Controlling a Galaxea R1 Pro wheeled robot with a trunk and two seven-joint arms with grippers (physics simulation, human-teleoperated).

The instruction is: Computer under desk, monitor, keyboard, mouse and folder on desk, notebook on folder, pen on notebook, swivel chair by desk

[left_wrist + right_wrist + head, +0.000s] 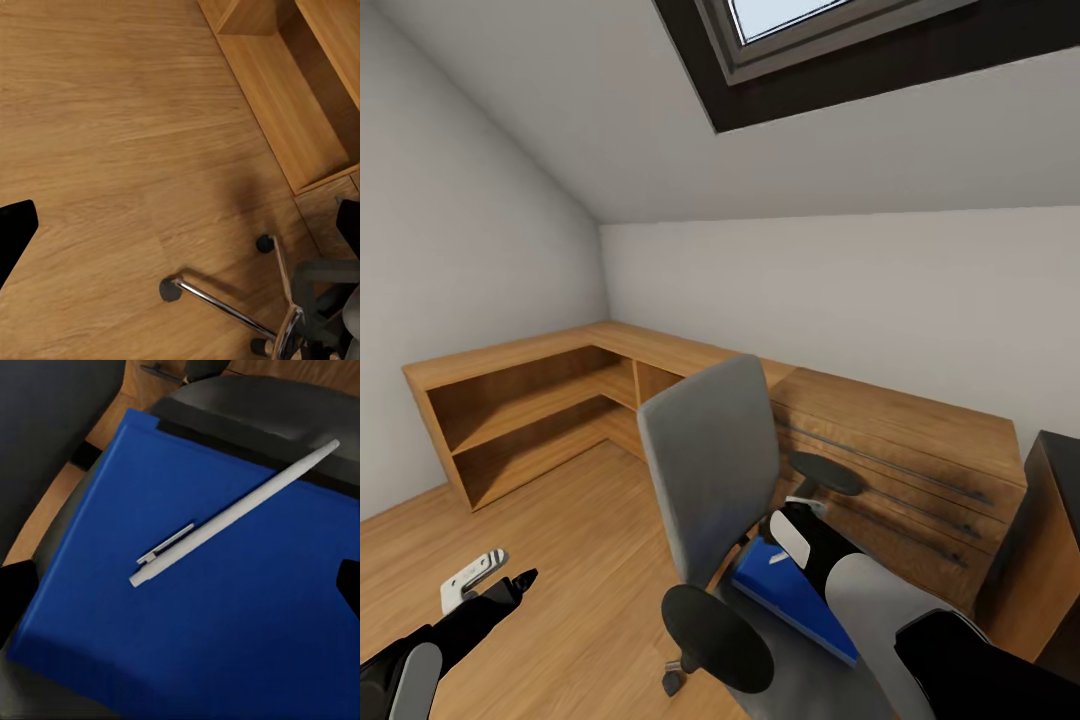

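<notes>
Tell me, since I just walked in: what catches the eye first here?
The bright blue folder lying on the grey swivel chair seat, with a white pen resting diagonally across it. The right gripper hangs just above it, jaws spread. Behind the chair runs a low light-wood cabinet.

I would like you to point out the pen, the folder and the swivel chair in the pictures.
pen (pixel 236 514), right wrist view, middle of its white barrel.
folder (pixel 225 622), right wrist view, bare blue cover below the pen.
swivel chair (pixel 710 460), head view, grey backrest.
</notes>
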